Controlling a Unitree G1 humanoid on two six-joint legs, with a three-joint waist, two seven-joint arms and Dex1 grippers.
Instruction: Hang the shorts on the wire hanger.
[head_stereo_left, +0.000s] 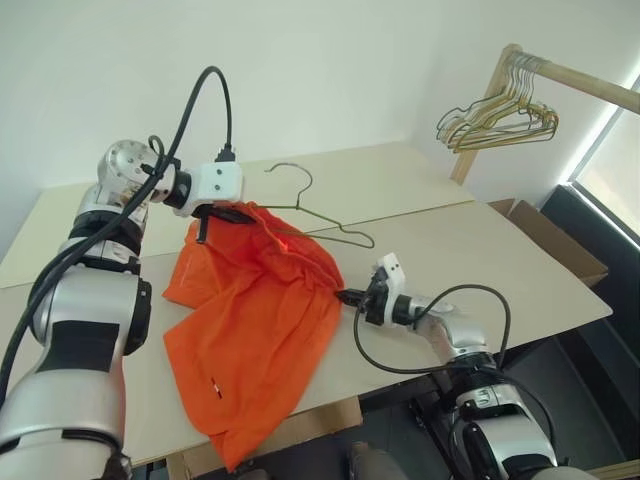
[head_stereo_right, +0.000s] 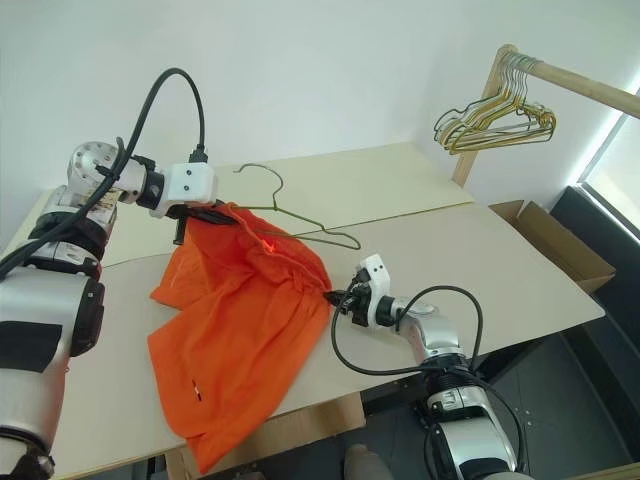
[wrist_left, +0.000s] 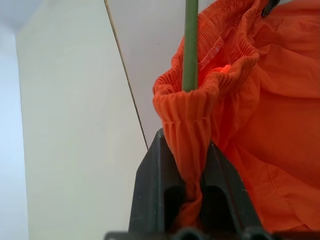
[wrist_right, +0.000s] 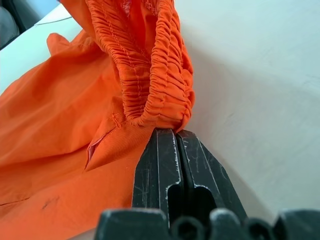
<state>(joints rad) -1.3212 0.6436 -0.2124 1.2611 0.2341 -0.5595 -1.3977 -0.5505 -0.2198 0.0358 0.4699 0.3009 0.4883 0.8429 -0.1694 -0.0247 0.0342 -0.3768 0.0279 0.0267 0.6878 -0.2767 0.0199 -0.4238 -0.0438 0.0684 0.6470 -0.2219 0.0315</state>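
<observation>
The shorts (head_stereo_left: 262, 330), bright orange soft fabric with a gathered elastic waistband, are spread crumpled over the pale table (head_stereo_left: 470, 250), one leg draped past its near edge. A bunched part of the waistband is clamped between the closed fingers of the left gripper (head_stereo_left: 232, 213), raised above the table. The thin olive-green wire hanger (head_stereo_left: 318, 216) runs beside that gripper, its wire passing into the waistband opening. The right gripper (head_stereo_left: 347, 296) is seen low at the waistband's other end, its fingers pressed together, their tips touching the gathered edge; no fabric is seen between them.
</observation>
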